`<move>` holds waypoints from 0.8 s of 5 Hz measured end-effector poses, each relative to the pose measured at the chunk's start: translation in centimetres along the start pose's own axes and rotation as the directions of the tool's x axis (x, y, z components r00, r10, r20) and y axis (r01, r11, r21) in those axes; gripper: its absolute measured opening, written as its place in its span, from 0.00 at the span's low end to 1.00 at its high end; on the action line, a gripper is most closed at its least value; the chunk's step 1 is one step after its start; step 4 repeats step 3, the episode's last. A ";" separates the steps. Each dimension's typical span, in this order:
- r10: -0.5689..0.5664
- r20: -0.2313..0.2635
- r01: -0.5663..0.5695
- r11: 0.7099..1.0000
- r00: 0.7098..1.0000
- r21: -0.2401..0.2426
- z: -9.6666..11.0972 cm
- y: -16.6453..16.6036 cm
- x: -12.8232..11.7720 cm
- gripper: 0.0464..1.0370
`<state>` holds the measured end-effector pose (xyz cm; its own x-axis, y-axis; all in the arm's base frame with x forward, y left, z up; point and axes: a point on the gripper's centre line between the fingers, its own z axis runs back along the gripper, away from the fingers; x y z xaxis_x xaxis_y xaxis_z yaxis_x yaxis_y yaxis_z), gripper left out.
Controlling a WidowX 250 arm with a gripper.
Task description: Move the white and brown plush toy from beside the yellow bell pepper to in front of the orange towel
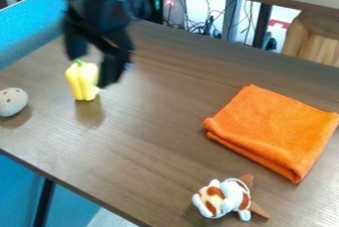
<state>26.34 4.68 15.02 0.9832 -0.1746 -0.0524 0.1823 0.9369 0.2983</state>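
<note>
Where yellow pepper (80, 83) stands — black gripper (92, 70) hangs near — fingers (112, 67) wide apart.

i can read no words, brands, numbers or signs anywhere in my view.

The brown wooden surface (145, 137) has a dark leg (45, 203). Blue panels (39, 28) stand at the left. Behind, there are tangled cables (198, 25) and a light wooden piece (308, 40) at the right.
</note>
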 end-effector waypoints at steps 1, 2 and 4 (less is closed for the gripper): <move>0.129 -0.090 -0.132 0.991 0.988 -0.028 -2.1 4.5 -2.1 0.96; 0.166 -0.158 -0.185 0.976 0.973 -0.115 -5.0 8.5 -3.7 0.96; 0.154 -0.155 -0.177 0.973 0.976 -0.151 -6.4 12.6 -4.9 0.96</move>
